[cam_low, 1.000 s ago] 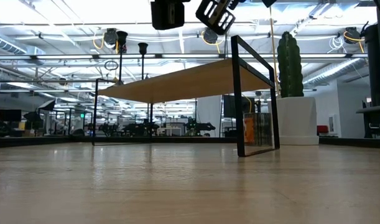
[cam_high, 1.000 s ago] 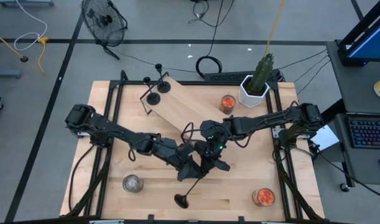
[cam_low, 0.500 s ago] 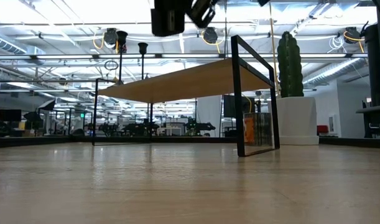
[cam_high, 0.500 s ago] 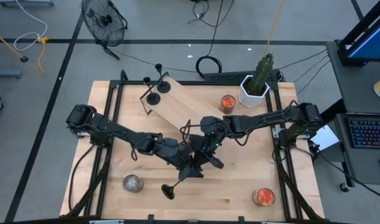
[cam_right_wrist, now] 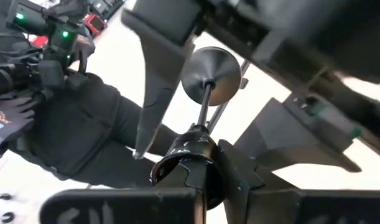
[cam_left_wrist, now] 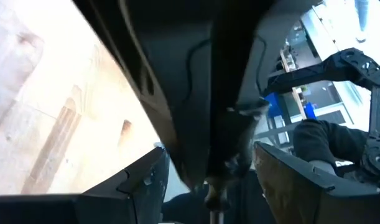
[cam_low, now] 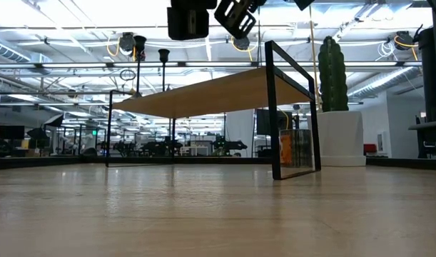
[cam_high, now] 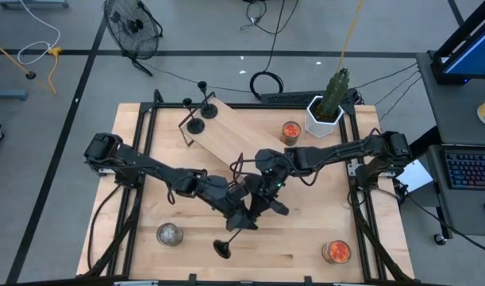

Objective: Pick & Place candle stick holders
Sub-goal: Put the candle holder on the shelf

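One black candle stick holder (cam_high: 222, 249) hangs in the air over the middle of the table's near half, its round base toward the near left. My right gripper (cam_high: 255, 212) is shut on it. My left gripper (cam_high: 240, 222) is open; its fingers (cam_right_wrist: 153, 87) stand on either side of the stem (cam_right_wrist: 205, 106) near the cup end, apart from it. Two more holders (cam_high: 196, 125) (cam_high: 210, 111) stand on their bases on the far left end of the wooden shelf (cam_high: 230, 135). My right gripper pinches the holder's cup end (cam_right_wrist: 188, 152) between its two fingers. The stem runs straight out beyond the fingers, and the round base (cam_right_wrist: 211, 78) is farthest from them. The holder slants down toward the table's near left, lifted clear of the table.
The black-framed wooden shelf (cam_low: 218, 89) stands slantwise across the far middle. A cactus in a white pot (cam_high: 328, 107) is at the far right, with an orange jar (cam_high: 290, 131) beside it. Another orange jar (cam_high: 336, 252) is at the near right and a grey jar (cam_high: 169, 234) at the near left.
Both grippers have stayed where they were, turning slightly. The held holder has swung with them: its base has gone a little toward the table's left edge, then partly back, still clear of the table.
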